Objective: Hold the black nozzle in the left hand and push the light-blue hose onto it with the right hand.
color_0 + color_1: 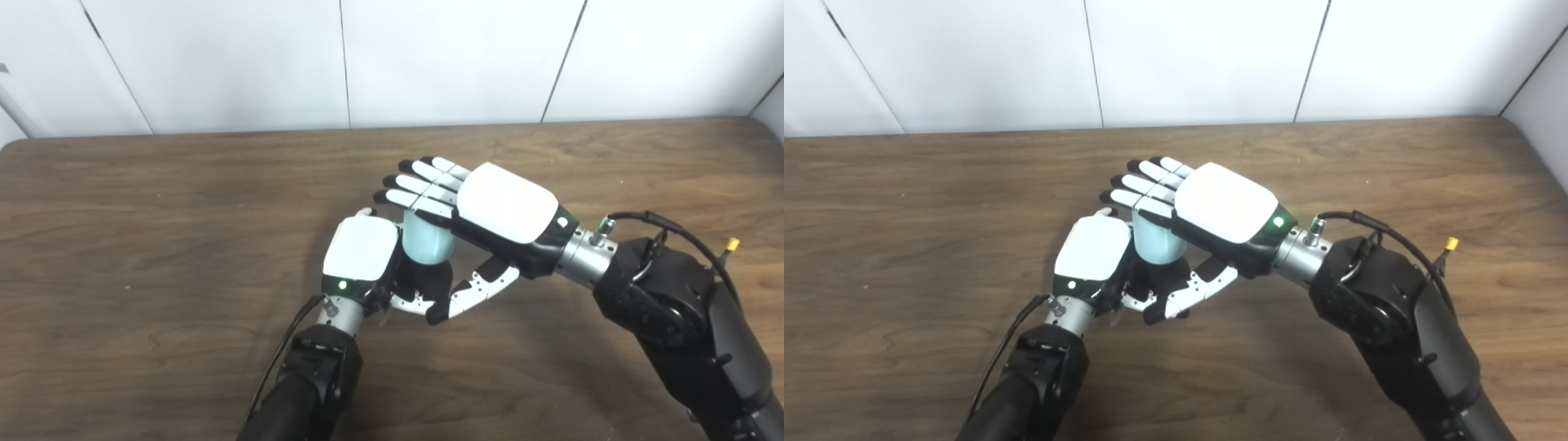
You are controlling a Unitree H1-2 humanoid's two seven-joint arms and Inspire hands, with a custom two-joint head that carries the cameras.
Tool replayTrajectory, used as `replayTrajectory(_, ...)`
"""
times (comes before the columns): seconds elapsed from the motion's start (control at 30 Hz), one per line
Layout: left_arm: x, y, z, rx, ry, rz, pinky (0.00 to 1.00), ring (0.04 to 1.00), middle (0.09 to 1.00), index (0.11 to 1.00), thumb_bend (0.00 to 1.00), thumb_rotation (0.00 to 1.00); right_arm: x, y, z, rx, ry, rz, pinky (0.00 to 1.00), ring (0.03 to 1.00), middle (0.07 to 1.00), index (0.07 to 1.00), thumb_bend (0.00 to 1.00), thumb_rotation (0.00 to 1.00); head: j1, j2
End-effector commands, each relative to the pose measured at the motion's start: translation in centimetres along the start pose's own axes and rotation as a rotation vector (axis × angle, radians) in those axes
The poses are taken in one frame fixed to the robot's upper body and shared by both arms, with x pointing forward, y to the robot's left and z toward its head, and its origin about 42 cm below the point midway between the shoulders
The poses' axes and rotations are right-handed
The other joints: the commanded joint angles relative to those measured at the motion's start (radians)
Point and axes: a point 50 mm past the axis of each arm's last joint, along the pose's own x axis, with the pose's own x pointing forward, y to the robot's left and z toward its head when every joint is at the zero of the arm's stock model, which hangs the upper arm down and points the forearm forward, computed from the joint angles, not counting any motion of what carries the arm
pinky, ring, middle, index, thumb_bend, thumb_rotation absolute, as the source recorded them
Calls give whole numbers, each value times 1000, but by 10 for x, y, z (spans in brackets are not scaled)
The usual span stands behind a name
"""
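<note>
Over the middle of the brown wood-grain table (153, 257), the 2 hands meet, the white-backed left hand (361, 251) at about 9 o'clock of the pale light-blue hose end (427, 240) and the white-backed right hand (499, 211) at about 2 o'clock of it. The hose end is a short, smooth, rounded tube standing nearly upright between the 2 palms, touching both. The black nozzle (429, 285) shows only as a dark mass just under the hose at 6 o'clock, mostly hidden, so how far the hose has seated on it cannot be told. The left hand appears curled around that dark part, though its fingers are hidden behind its own back and their exact closure cannot be told. The right hand's fingers (416, 184) lie nearly straight and close together, flat over the top of the hose, with its thumb (471, 294) reaching down toward 7 o'clock; it presses on the hose rather than wrapping it. Judging from this, the push is under way. To do it well, the right palm should bear straight down along the hose axis, not sideways toward 9 o'clock, while the left hand stays firm and keeps the nozzle upright, so the soft tube does not buckle or slip off.
</note>
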Motion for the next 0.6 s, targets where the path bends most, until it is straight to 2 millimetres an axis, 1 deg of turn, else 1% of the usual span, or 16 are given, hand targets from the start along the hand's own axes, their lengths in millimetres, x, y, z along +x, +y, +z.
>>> replayTrajectory(0.0,0,4,7,2,-19,5,872,632,533,450,519,0,-5,23,-3,26,3,128,967,977,967,934,676,992,-1,1)
replayTrajectory(0.27,1,5,7,6,-28,3,874,633,540,446,518,0,-11,31,-2,54,-10,172,946,971,965,938,686,974,-2,7)
replayTrajectory(0.4,1,5,8,22,-23,-4,868,639,546,446,516,0,-16,33,1,62,-14,198,964,962,957,929,694,946,-3,13)
replayTrajectory(0.57,2,5,8,40,-23,-1,859,644,552,442,515,0,-21,36,2,67,-19,241,929,931,932,921,711,944,-3,13)
